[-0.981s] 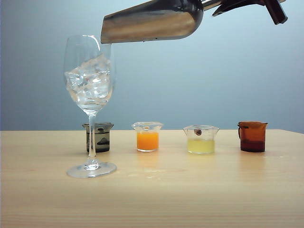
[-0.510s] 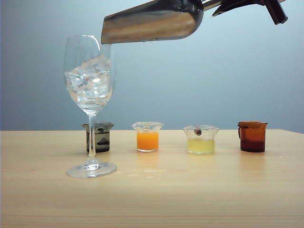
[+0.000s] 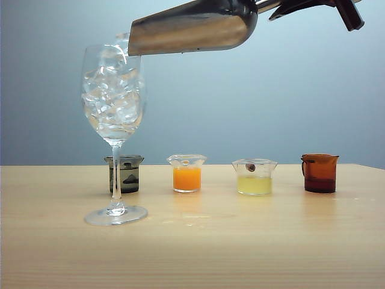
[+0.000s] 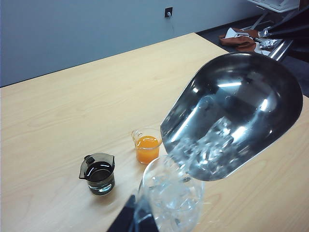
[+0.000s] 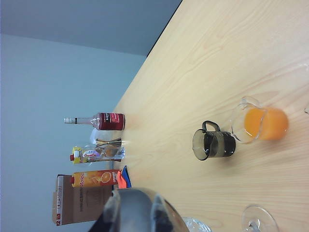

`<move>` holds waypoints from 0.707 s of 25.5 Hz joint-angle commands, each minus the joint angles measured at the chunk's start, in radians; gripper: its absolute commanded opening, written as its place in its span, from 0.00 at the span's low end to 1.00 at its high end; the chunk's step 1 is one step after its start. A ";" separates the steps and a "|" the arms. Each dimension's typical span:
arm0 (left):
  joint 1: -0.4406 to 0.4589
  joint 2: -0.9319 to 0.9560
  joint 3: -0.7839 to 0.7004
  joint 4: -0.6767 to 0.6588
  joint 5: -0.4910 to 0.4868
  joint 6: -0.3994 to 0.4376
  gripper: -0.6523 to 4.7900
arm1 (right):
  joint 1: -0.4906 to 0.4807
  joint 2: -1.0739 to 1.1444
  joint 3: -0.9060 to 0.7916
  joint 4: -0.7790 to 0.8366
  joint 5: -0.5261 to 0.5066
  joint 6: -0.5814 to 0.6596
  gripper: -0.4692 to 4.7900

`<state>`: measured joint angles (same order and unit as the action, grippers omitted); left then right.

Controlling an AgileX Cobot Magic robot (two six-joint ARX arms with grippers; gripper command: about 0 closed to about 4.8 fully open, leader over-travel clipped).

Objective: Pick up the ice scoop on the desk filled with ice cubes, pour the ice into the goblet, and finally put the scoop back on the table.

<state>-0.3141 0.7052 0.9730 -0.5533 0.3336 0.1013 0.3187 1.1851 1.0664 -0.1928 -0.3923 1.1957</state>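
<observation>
Exterior view: nearest stands the goblet (image 3: 114, 129) on the counter (image 3: 240, 253), its tulip bowl packed with clear ice (image 3: 113, 102) almost to the rim. Behind it runs a row of small beakers: a dark one (image 3: 124, 174), an orange one (image 3: 187, 173), a pale yellow one (image 3: 254, 177) and a brown one (image 3: 320, 173). High above, the scoop (image 3: 192, 27) hangs tilted, its open lip just over the goblet's rim, and a chunk is dropping from the lip into the glass.

The right gripper (image 3: 313, 7) holds the scoop's handle at the upper right edge of this view, closed tight on it. The left gripper (image 4: 133, 220) sits low by the goblet in the left wrist view, only a dark edge showing; it is fully shut on nothing and does not grip the glass.

In the left wrist view the scoop's polished trough (image 4: 231, 116) mirrors the room, and the last cubes (image 4: 207, 145) slide along its lower edge toward the glass.

To pour well, I judge the tilt should grow slowly, lip kept centred over the rim, since the goblet is nearly full and late cubes could bounce out. The tall, narrow-footed glass would tip easily if the scoop knocked it.
</observation>
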 commanded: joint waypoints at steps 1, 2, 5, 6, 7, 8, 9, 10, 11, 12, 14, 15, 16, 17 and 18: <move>0.001 -0.002 0.005 0.012 0.007 0.004 0.11 | 0.000 -0.006 0.013 0.031 -0.002 0.004 0.08; 0.001 -0.002 0.005 0.012 0.007 0.004 0.11 | 0.000 -0.006 0.016 0.029 -0.002 0.003 0.08; 0.001 -0.002 0.005 0.012 0.007 0.004 0.11 | 0.000 -0.006 0.059 -0.024 0.020 -0.048 0.08; 0.001 -0.002 0.005 0.012 0.007 0.004 0.11 | 0.000 -0.006 0.062 -0.024 0.020 -0.048 0.08; 0.001 -0.002 0.005 0.012 0.007 0.004 0.11 | 0.000 -0.006 0.062 -0.020 0.020 -0.048 0.08; 0.001 -0.002 0.005 0.012 0.007 0.004 0.11 | 0.000 -0.006 0.062 -0.021 0.020 -0.048 0.08; 0.001 -0.002 0.005 0.012 0.007 0.004 0.11 | 0.000 -0.006 0.062 -0.029 0.020 -0.048 0.08; 0.001 -0.001 0.005 0.012 0.007 0.004 0.11 | 0.000 -0.006 0.062 -0.035 0.020 -0.048 0.08; 0.001 -0.002 0.005 0.011 0.007 0.004 0.11 | 0.000 -0.006 0.062 -0.037 0.020 -0.048 0.08; 0.001 -0.002 0.005 0.011 0.007 0.004 0.11 | 0.000 -0.006 0.062 -0.040 0.019 -0.048 0.08; 0.001 -0.002 0.005 0.011 0.007 0.004 0.11 | 0.000 -0.006 0.062 -0.039 0.020 -0.049 0.08; 0.001 -0.002 0.005 0.011 0.007 0.004 0.11 | 0.000 -0.006 0.062 -0.039 0.020 -0.052 0.08; 0.001 -0.002 0.005 0.011 0.007 0.004 0.11 | 0.000 -0.006 0.062 -0.039 0.020 -0.053 0.08; 0.001 -0.002 0.005 0.011 0.007 0.004 0.11 | 0.000 -0.006 0.062 -0.039 0.020 -0.053 0.08; 0.001 -0.002 0.005 0.011 0.007 0.004 0.11 | 0.000 -0.006 0.062 -0.039 0.020 -0.053 0.08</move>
<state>-0.3141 0.7052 0.9730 -0.5537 0.3336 0.1009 0.3187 1.1851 1.1236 -0.2539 -0.3695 1.1442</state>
